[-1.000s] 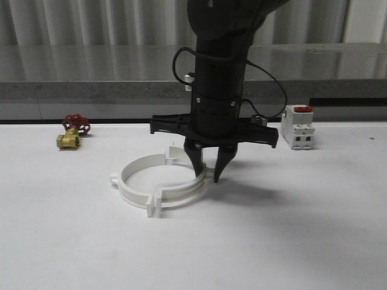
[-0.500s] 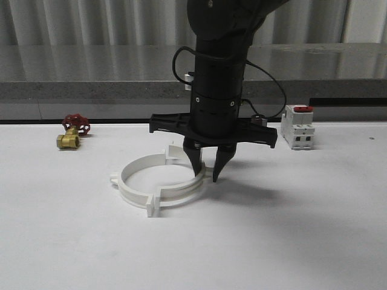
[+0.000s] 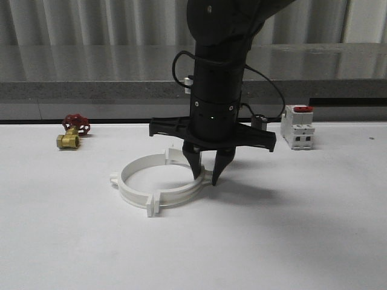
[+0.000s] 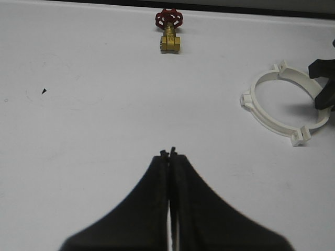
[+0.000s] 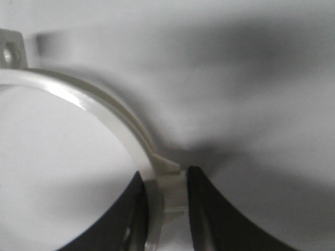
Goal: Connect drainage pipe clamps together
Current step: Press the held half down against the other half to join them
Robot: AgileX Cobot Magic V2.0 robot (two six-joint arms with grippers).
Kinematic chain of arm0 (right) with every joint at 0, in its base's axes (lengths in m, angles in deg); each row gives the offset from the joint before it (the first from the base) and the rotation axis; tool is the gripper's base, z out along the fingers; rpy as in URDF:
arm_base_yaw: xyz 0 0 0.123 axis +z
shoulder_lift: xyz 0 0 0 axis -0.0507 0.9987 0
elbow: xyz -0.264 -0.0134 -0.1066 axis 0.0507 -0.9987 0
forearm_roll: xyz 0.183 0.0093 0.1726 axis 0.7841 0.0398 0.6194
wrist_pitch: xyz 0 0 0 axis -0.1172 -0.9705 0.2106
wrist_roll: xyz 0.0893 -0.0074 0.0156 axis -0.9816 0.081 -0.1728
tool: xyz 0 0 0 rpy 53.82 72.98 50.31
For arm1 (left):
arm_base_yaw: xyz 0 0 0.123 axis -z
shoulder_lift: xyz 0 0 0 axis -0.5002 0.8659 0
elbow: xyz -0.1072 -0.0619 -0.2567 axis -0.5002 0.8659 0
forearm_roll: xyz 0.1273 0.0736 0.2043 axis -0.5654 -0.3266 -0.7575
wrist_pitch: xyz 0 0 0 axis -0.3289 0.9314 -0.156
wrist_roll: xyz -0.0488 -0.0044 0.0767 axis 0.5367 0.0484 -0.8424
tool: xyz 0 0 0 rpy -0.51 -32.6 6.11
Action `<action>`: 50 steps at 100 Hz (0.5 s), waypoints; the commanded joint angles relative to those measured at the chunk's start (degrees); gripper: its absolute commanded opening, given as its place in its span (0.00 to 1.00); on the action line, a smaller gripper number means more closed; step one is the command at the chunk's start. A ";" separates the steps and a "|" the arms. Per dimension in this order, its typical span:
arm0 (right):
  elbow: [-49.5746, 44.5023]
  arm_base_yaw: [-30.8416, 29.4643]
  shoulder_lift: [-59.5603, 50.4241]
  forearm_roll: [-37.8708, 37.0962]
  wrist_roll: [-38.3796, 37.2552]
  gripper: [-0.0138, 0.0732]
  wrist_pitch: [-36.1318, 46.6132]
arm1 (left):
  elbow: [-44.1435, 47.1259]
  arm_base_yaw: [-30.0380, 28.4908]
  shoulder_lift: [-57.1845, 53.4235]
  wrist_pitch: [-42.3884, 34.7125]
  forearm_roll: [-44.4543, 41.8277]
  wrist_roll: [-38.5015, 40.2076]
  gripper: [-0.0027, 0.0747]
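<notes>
The right tool (image 3: 207, 173) stands upright, its jaws closed astride the wall of the drainage pipe clamps (image 3: 158, 181), the ring spreading leftward from it. The left tool (image 4: 170, 153), fully closed and empty, hangs well apart.

Brass valve (image 3: 71, 133) left, white switch block (image 3: 298, 127) right, white table (image 3: 302, 229)

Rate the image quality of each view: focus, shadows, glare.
Front view: sharp, with a soft shadow on the table right of the right gripper. Left wrist view: crisp, evenly lit, the brass valve clear. Right wrist view: soft and blurred, the clamp ring out of focus, dark shading beyond it.
</notes>
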 commanded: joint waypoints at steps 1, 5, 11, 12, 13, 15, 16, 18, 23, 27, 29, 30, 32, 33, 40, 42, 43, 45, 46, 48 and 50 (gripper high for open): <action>1.77 0.22 -3.21 -0.69 -0.03 0.33 0.90 | -1.57 0.00 0.26 -3.66 -0.20 0.03 0.01; 1.77 0.22 -3.21 -0.69 -0.03 0.33 0.96 | -1.57 0.00 0.26 -3.66 -0.20 0.03 0.01; 1.77 0.22 -3.21 -0.69 -0.03 0.33 0.96 | -1.57 0.00 0.26 -3.66 -0.20 0.03 0.01; 1.77 0.22 -3.21 -0.69 -0.03 0.33 0.96 | -1.57 0.00 0.26 -3.66 -0.20 0.03 0.01; 1.77 0.22 -3.21 -0.69 -0.03 0.33 0.96 | -1.57 0.00 0.26 -3.66 -0.20 0.03 0.01; 1.77 0.22 -3.21 -0.69 -0.03 0.33 0.96 | -1.57 0.00 0.26 -3.66 -0.20 0.03 0.01; 1.77 0.22 -3.21 -0.69 -0.03 0.33 0.96 | -1.57 0.00 0.26 -3.66 -0.20 0.03 0.01; 1.77 0.22 -3.21 -0.69 -0.03 0.33 0.96 | -1.57 0.00 0.26 -3.66 -0.20 0.03 0.01; 1.77 0.22 -3.21 -0.69 -0.03 0.33 1.09 | -1.57 0.00 0.26 -3.66 -0.20 0.03 0.01; 1.77 0.22 -3.21 -0.58 -0.03 0.33 1.15 | -1.57 0.00 0.26 -3.66 -0.20 0.03 0.01; 1.77 0.22 -3.21 -0.58 -0.03 0.33 1.15 | -1.57 0.00 0.26 -3.66 -0.20 0.03 0.01; 1.77 0.22 -3.21 -0.58 -0.03 0.33 1.20 | -1.57 0.00 0.26 -3.66 -0.20 0.03 0.01; 1.77 0.22 -3.21 -0.52 -0.03 0.33 1.20 | -1.57 0.00 0.26 -3.66 -0.20 0.03 0.01; 1.77 0.22 -3.21 -0.52 -0.03 0.33 1.20 | -1.57 0.00 0.26 -3.66 -0.20 0.03 0.01; 1.77 0.22 -3.21 -0.53 0.02 0.33 1.48 | -1.57 0.00 0.26 -3.66 -0.20 0.03 0.01; 1.77 0.22 -3.21 -0.53 0.08 0.33 1.54 | -1.57 0.00 0.26 -3.66 -0.20 0.03 0.01; 1.77 0.22 -3.21 -0.53 0.10 0.33 1.54 | -1.57 0.00 0.26 -3.66 -0.20 0.03 0.01; 1.77 0.22 -3.21 -0.53 0.09 0.33 1.60 | -1.57 0.00 0.26 -3.66 -0.20 0.03 0.01; 1.77 0.22 -3.21 -0.53 0.09 0.33 1.60 | -1.57 0.00 0.26 -3.66 -0.20 0.03 0.01; 1.77 0.22 -3.21 -0.53 0.09 0.33 1.65 | -1.57 0.00 0.26 -3.66 -0.20 0.03 0.01; 1.77 0.22 -3.21 -0.53 0.24 0.33 1.72 | -1.57 0.00 0.26 -3.66 -0.20 0.03 0.01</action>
